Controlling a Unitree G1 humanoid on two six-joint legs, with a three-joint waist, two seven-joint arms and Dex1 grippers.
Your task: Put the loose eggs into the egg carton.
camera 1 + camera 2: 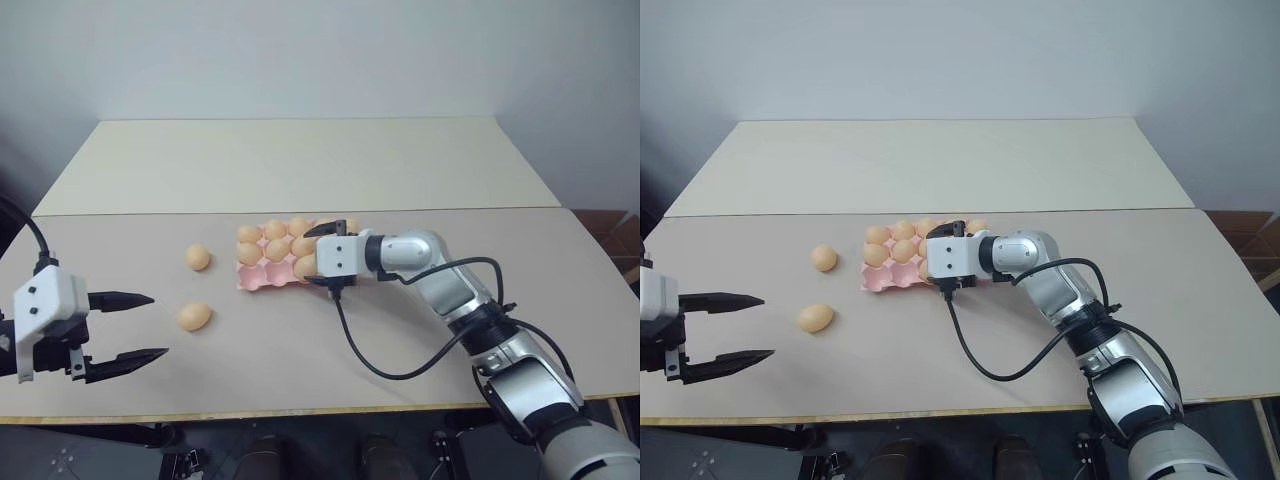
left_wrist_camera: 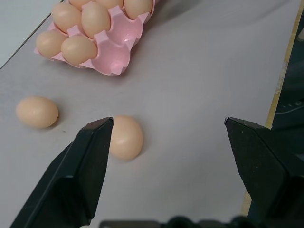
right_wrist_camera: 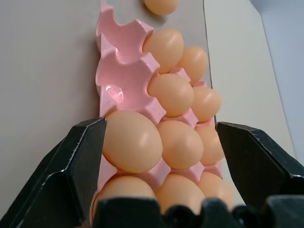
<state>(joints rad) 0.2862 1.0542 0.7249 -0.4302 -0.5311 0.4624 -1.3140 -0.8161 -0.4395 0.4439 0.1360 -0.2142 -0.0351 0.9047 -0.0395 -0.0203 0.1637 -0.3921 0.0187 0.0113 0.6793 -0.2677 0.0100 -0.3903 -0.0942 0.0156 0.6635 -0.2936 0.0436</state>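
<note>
Pink egg carton mostly filled, two front cups empty

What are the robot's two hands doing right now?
Left gripper: open, empty, near two loose eggs.
Right gripper: open over the egg carton, holding nothing.

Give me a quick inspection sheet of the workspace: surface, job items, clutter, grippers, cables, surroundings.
Surface: pale table, seam across the middle.
Job's things: pink egg carton mostly filled, two near-edge cups empty; two loose eggs on the table to its left.
Clutter: nothing seen.
Grippers: left gripper open, near the loose eggs; right gripper open over the carton, holding nothing.
Cables: black cable looping on the table from the right wrist.
Surroundings: plain wall.
</note>
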